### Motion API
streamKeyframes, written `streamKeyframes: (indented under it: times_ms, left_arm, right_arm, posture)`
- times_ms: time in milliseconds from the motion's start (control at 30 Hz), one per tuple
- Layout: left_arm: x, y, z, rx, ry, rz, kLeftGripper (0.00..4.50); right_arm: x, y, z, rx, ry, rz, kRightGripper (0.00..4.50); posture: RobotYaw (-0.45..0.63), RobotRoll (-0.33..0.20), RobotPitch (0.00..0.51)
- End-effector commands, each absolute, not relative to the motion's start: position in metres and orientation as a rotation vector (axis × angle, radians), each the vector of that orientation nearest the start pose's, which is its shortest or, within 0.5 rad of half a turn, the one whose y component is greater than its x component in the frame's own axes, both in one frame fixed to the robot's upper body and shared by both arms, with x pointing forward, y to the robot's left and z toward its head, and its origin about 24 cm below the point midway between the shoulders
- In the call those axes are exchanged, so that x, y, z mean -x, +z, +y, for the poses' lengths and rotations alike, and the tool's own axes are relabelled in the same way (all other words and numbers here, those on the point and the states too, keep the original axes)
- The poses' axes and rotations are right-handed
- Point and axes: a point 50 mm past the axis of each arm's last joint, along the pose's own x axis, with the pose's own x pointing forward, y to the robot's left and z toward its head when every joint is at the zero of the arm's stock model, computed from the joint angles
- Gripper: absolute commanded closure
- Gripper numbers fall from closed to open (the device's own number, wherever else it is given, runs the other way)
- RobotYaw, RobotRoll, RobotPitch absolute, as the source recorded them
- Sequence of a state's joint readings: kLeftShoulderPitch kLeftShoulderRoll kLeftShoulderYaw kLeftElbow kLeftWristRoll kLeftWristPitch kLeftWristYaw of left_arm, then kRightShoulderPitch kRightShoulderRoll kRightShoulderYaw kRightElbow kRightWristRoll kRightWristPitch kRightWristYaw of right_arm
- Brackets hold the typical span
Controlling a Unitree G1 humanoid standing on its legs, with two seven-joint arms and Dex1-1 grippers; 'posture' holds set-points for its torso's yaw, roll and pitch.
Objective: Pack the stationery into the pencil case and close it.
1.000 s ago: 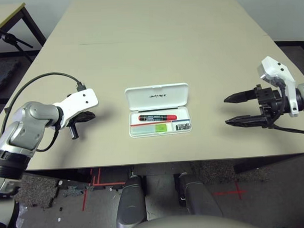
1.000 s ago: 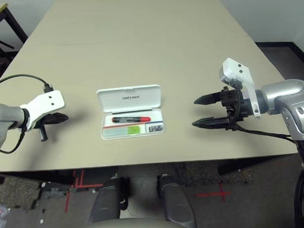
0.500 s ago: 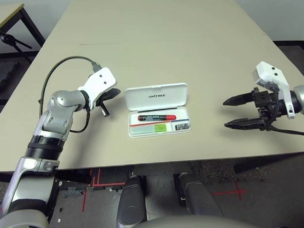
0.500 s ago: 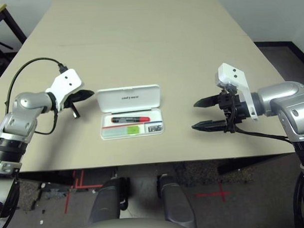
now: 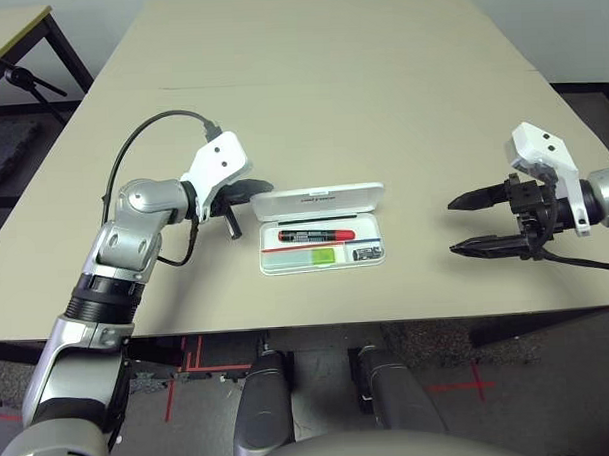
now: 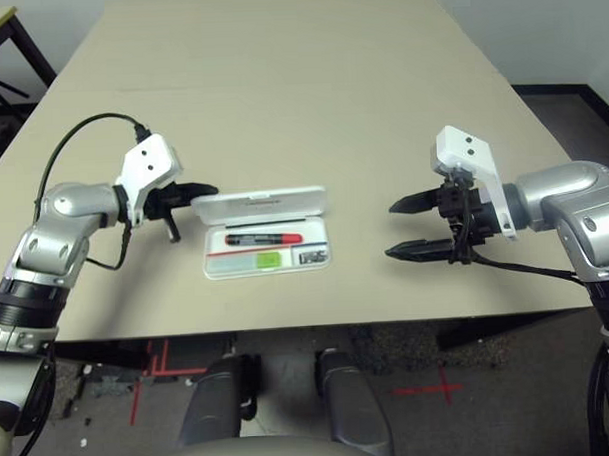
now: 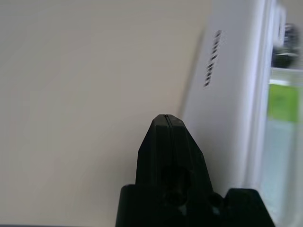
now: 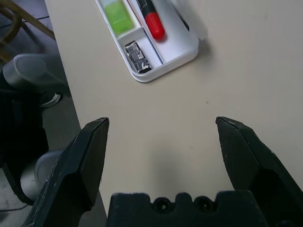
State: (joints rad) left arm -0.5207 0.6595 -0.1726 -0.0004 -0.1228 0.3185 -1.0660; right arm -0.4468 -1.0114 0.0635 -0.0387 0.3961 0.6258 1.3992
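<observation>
since a second ago, left claw (image 5: 255, 188), pressed together, swung to the pencil case (image 5: 321, 227), tilting its lid. right claw (image 5: 474, 222) hangs spread beside it. pushing sideways might slide the case along the bench (image 5: 319, 77).

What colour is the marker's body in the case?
Red, with a black cap: marker, clearest in the left eye view.

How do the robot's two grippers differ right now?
The left gripper has its jaws shut, its tip at the raised lid of the white plastic pencil case; the right gripper has its jaws wide open, well clear of the case. Both hold nothing and point inward toward the case.
</observation>
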Motion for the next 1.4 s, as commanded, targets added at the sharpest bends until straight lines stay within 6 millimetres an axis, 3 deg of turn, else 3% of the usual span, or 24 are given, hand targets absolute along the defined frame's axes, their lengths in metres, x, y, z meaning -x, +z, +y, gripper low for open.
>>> streamKeyframes:
  times_ms: [33, 400, 833, 1033, 1133, 1333, 1400]
  left_arm:
    - [-0.295, 0.145, 0.16, -0.586, -1.174, 0.19, 4.48]
    - [-0.29, 0.125, 0.148, -0.609, -1.216, 0.243, 4.48]
    - [-0.278, 0.096, 0.159, -0.702, -1.268, 0.415, 4.48]
    - [-0.274, 0.1, 0.155, -0.629, -1.296, 0.384, 4.48]
    - [-0.286, 0.117, 0.155, -0.543, -1.192, 0.255, 4.48]
    - [-0.308, 0.143, 0.17, -0.389, -0.976, 0.075, 2.41]
    - [-0.316, 0.159, 0.181, -0.196, -0.842, -0.034, 1.57]
  right_arm:
    - [-0.268, 0.177, -0.243, 0.393, 1.232, 0.544, 0.0]
    - [-0.27, 0.175, -0.241, 0.404, 1.235, 0.548, 0.0]
    - [-0.271, 0.175, -0.239, 0.398, 1.237, 0.537, 0.0]
    - [-0.272, 0.175, -0.237, 0.368, 1.245, 0.515, 0.0]
    - [-0.276, 0.177, -0.236, 0.341, 1.226, 0.482, 0.0]
    - [-0.3, 0.179, -0.233, 0.255, 1.062, 0.312, 0.0]
    - [-0.313, 0.185, -0.234, 0.133, 0.961, 0.196, 0.0]
  posture:
    - [-0.02, 0.0, 0.128]
    - [-0.03, 0.0, 0.124]
    - [-0.04, 0.0, 0.12]
    - [-0.04, 0.0, 0.12]
    - [-0.03, 0.0, 0.118]
    - [-0.03, 0.0, 0.119]
    - [-0.03, 0.0, 0.123]
